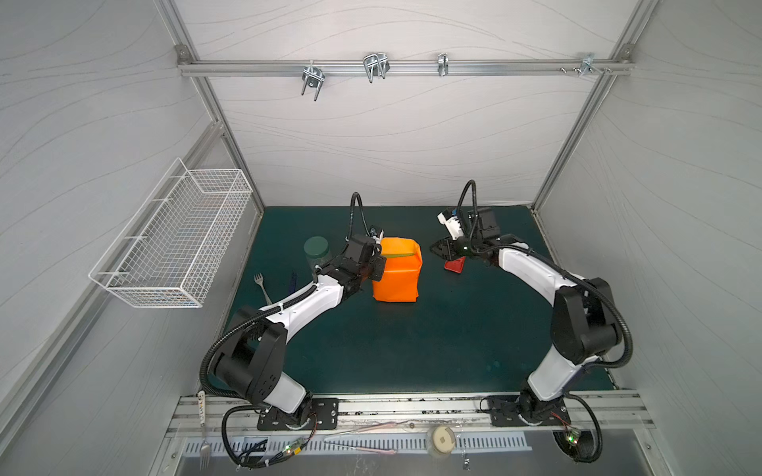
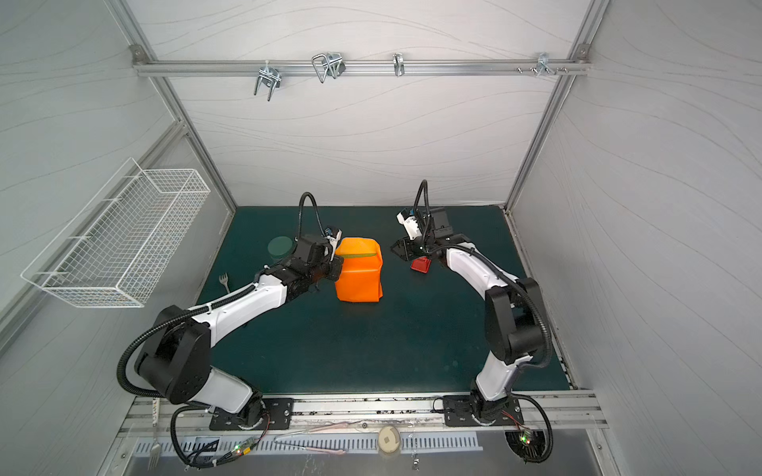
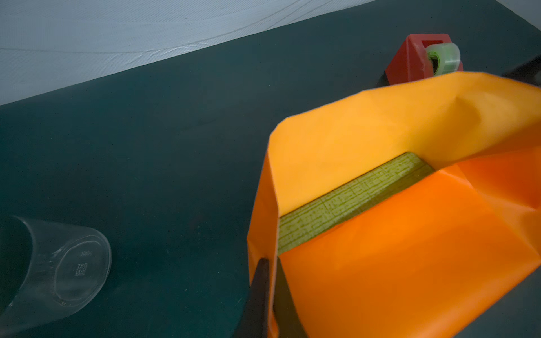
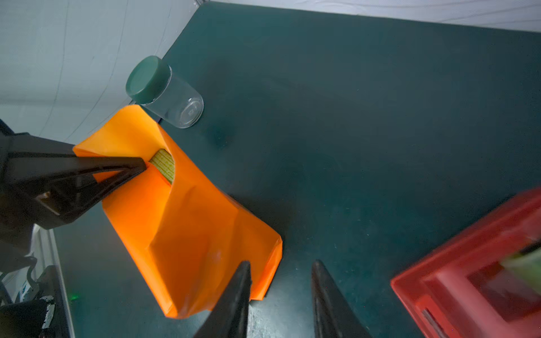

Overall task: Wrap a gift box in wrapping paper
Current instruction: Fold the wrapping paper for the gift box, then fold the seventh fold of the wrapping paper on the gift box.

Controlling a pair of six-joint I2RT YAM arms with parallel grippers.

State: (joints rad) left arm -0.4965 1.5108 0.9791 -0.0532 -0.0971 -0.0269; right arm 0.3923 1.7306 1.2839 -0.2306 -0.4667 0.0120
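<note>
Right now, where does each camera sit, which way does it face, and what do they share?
Top views: overhead from the base side, looking down on the mat, left arm and right arm.
Left wrist: behind the left gripper, shut on the wrapping paper round the gift box.
Right wrist: behind the open right gripper, facing the wrapping paper.
Shared by wrists: wrapping paper, jar, tape dispenser.

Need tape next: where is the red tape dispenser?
In both top views, the red tape dispenser sits right of the wrapping paper, beside the right gripper.

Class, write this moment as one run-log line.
left claw: shut on wrapping paper | right claw: open, empty | gift box: top partly uncovered
</note>
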